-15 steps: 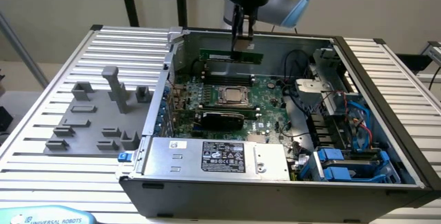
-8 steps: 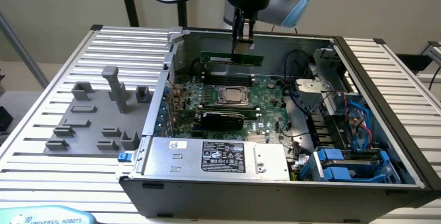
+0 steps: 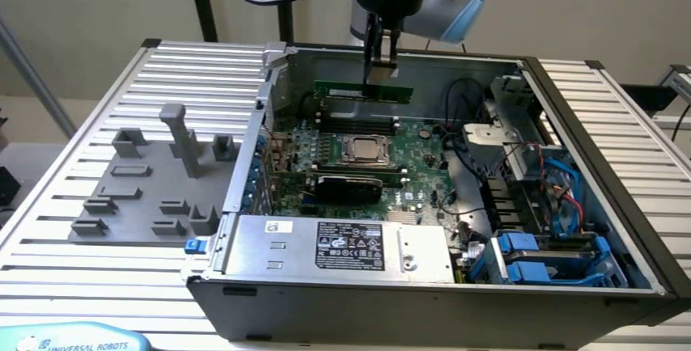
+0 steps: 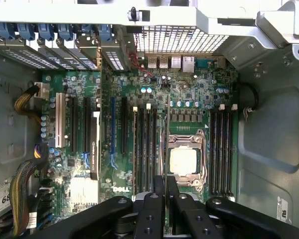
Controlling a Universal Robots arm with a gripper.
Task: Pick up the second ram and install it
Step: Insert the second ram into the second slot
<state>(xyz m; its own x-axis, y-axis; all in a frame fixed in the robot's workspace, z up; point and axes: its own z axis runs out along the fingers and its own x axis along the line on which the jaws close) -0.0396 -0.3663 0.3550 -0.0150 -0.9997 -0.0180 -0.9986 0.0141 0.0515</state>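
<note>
The second ram (image 3: 340,90), a narrow green stick, hangs level above the back of the motherboard (image 3: 416,145) inside the open computer case. My gripper (image 3: 380,76) comes straight down from above and is shut on the stick near its middle. In the wrist view the stick shows edge-on as a thin line (image 4: 168,129) running out from between my gripper (image 4: 166,181) fingers, beside the processor socket (image 4: 184,160). Long black memory slots (image 4: 144,149) lie on one side of the socket and more slots (image 4: 223,149) on the other. The stick is above the board, apart from the slots.
A grey fixture tray (image 3: 151,181) with upright holders sits on the slatted table at the exterior view's left. Inside the case, a power supply (image 3: 335,246) is at the front, blue drive bays (image 3: 540,262) and cables (image 3: 475,173) at the right, metal case walls (image 3: 270,92) around.
</note>
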